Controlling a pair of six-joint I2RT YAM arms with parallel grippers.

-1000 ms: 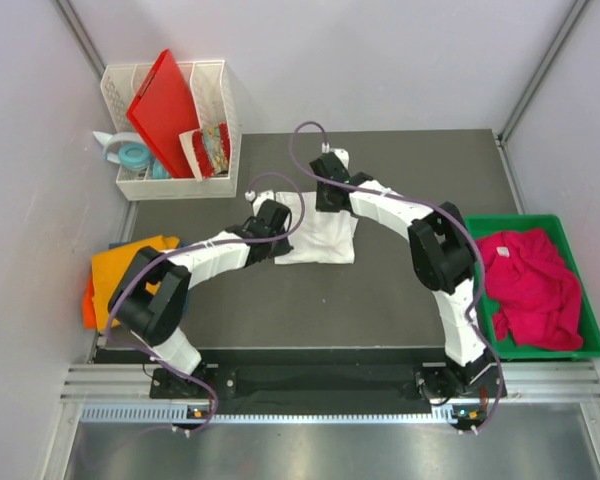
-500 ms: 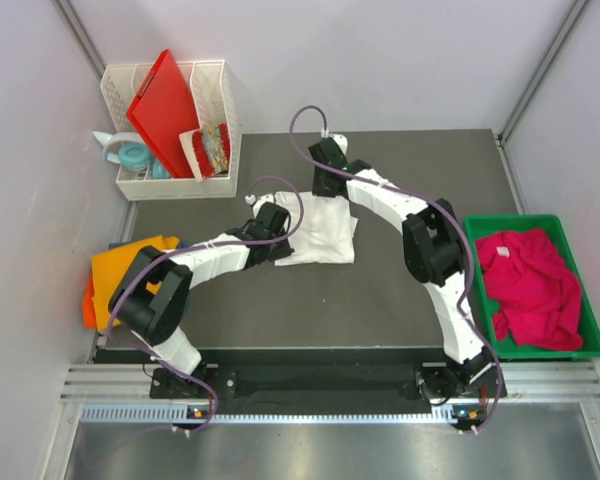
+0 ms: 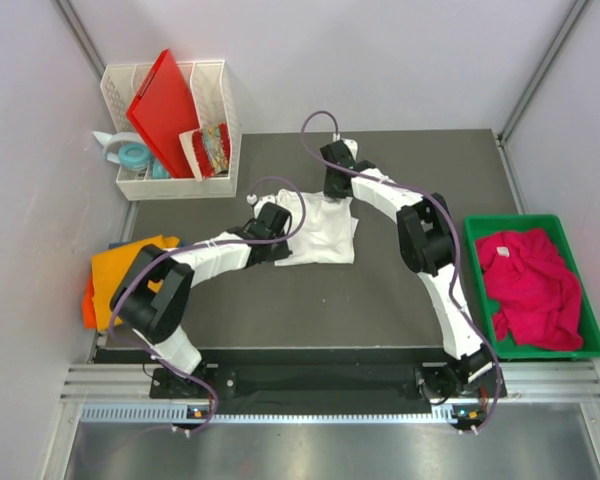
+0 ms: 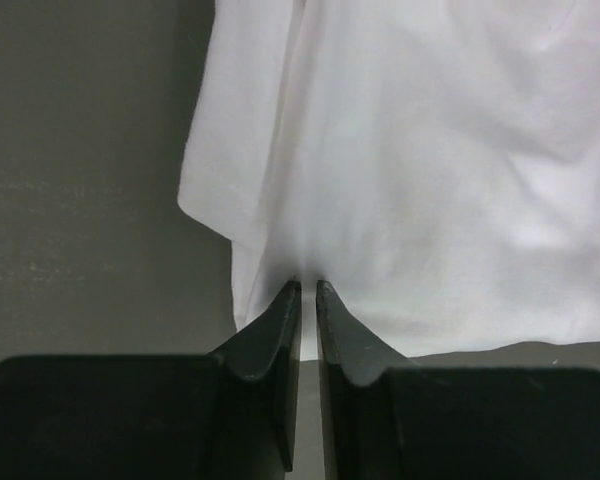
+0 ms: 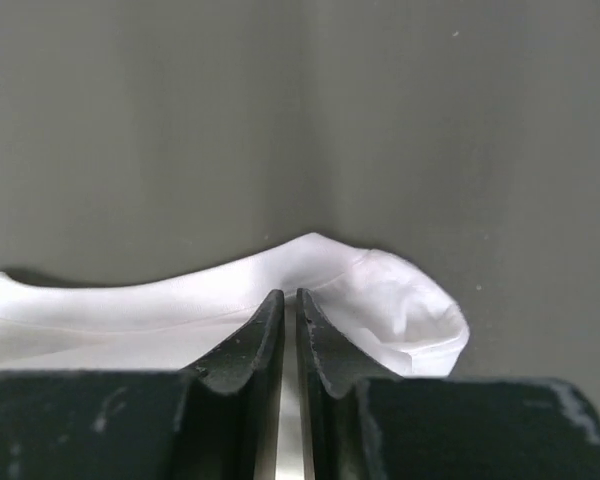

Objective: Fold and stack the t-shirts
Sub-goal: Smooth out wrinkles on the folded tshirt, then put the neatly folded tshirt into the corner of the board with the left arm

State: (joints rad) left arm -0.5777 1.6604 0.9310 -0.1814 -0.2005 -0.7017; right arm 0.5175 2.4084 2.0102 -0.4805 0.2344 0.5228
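Observation:
A folded white t-shirt lies in the middle of the dark table. My left gripper is at its left edge, empty, just over the white cloth; its jaws stand almost together. My right gripper is at the shirt's far edge, and its narrow jaws are nearly shut and empty, their tips on the cloth by the white hem. A magenta-pink t-shirt lies crumpled in the green bin at the right. An orange t-shirt hangs off the table's left edge.
A white basket with a red plastic board and small items stands at the far left corner. A roll of tape lies beside it. Grey walls close in on both sides.
My right gripper has shifted along the shirt's far edge, first left and then back right, and the cloth there is now bunched up. The left gripper has hardly moved.

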